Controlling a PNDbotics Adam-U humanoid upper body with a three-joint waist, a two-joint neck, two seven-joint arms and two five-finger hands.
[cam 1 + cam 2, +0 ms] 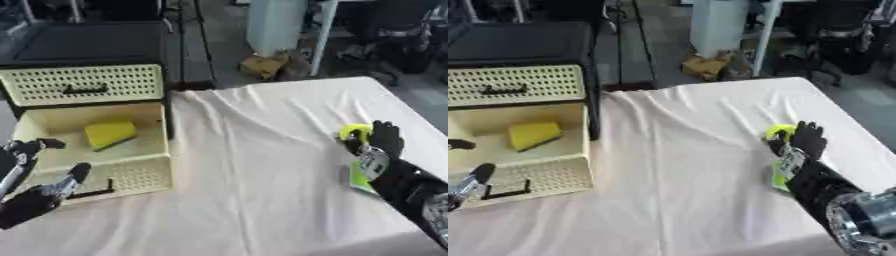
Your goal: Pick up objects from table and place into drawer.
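A cream drawer unit stands at the table's left; its lower drawer (131, 172) is pulled out, and a yellow sponge-like block (109, 133) lies inside. My right hand (383, 142) rests on the white cloth at the right, over a yellow-green ring-shaped object (353, 131); its fingers lie fairly straight on top, so part of the object is hidden. A flat green piece (357, 179) shows beside my right wrist. My left hand (39, 192) hovers at the drawer's front left corner, fingers spread and holding nothing.
The upper perforated drawer (83, 84) with a black handle is closed. A white wrinkled cloth (254, 165) covers the table. Beyond the far edge are a yellow-brown box (262, 65) on the floor and a white column (276, 25).
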